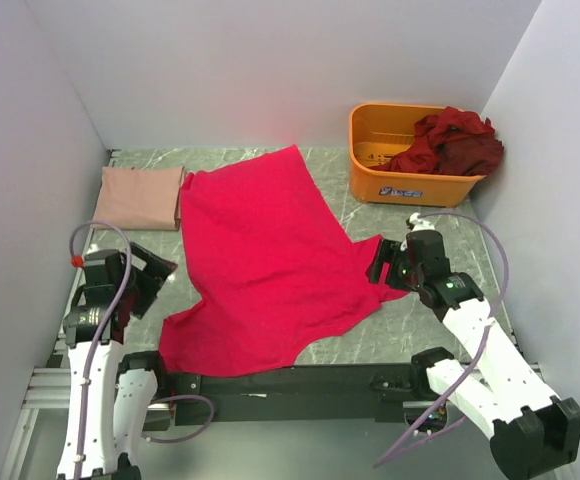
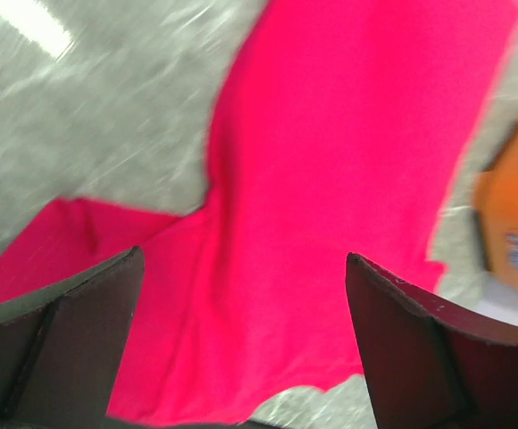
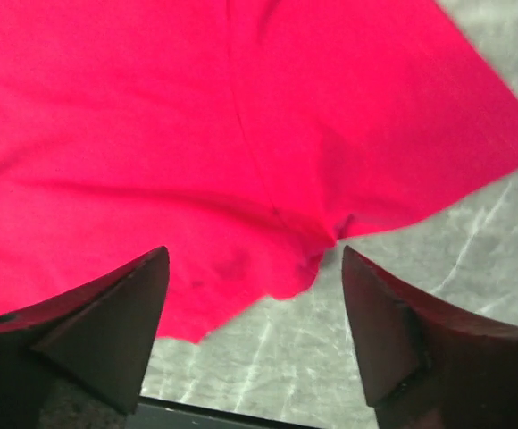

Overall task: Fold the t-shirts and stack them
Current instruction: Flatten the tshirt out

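The bright pinkish-red t-shirt [image 1: 265, 260] lies spread flat across the middle of the table. A folded pale dusty pink t-shirt [image 1: 140, 197] lies at the back left, beside the red one. Dark maroon t-shirts [image 1: 452, 142] are bunched in the orange bin [image 1: 407, 182] at the back right. My left gripper [image 1: 152, 272] is open and empty, just left of the red shirt [image 2: 330, 179]. My right gripper [image 1: 382, 266] is open and empty over the red shirt's right sleeve edge [image 3: 268, 179].
White walls close in the left, back and right sides. A black rail [image 1: 290, 380] runs along the near table edge between the arm bases. Bare marbled table [image 1: 430, 300] shows to the right of the red shirt.
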Available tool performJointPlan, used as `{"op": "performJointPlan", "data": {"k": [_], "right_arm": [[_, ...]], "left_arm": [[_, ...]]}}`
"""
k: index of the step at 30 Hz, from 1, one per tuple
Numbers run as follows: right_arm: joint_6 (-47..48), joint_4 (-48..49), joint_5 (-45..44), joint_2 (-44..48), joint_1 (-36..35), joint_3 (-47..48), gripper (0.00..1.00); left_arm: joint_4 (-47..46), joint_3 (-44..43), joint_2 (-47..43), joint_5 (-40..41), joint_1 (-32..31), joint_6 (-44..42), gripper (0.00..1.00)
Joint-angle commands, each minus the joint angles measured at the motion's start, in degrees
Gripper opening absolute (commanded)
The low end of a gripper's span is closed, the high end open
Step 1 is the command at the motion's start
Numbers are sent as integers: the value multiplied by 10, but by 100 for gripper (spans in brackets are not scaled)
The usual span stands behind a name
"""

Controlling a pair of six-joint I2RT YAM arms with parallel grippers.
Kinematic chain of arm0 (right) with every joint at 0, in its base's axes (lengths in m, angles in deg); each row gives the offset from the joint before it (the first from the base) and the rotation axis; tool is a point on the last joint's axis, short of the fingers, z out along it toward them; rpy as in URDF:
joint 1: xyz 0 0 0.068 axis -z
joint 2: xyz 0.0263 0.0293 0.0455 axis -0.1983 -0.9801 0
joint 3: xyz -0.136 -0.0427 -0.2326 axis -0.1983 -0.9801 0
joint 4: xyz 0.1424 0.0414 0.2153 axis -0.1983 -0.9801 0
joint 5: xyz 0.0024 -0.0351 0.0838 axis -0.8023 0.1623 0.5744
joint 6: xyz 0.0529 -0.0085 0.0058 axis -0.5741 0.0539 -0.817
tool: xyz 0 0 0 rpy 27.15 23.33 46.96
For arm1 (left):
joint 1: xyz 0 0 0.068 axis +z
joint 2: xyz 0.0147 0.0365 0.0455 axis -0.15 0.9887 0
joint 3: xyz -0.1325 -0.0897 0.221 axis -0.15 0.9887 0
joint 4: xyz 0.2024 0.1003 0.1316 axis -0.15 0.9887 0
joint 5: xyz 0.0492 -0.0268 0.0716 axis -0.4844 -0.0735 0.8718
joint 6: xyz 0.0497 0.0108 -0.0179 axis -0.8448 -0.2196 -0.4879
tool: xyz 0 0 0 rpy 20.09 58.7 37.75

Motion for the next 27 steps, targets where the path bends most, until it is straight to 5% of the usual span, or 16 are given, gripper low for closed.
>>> {"op": "performJointPlan", "data": {"k": [1,5,9,13,16,22,27], "right_arm": [[-31,15,10,23,2,50,87],[-69,60,89,43,-28,12,89],[-108,114,53,-6,-134,-12,89],[-135,152,72,-133,-217,23,89],[-144,155,38,-266,-277,73,89],[-151,127,10,-403,-279,124,89],[-136,116,6,-402,-209,88,89]], "left_arm": [[-46,-56,-3,2,-1,-10,99],[-126,-58,49,-36,-1,-21,99],[-271,-43,174,-54,-33,-23,100],[-323,-113,337,-5,-151,-39,99],[-340,-178,460,-5,-170,-52,99],[-357,-260,625,-22,-175,-66,99],[-359,-259,677,-10,-200,-72,100]]}}
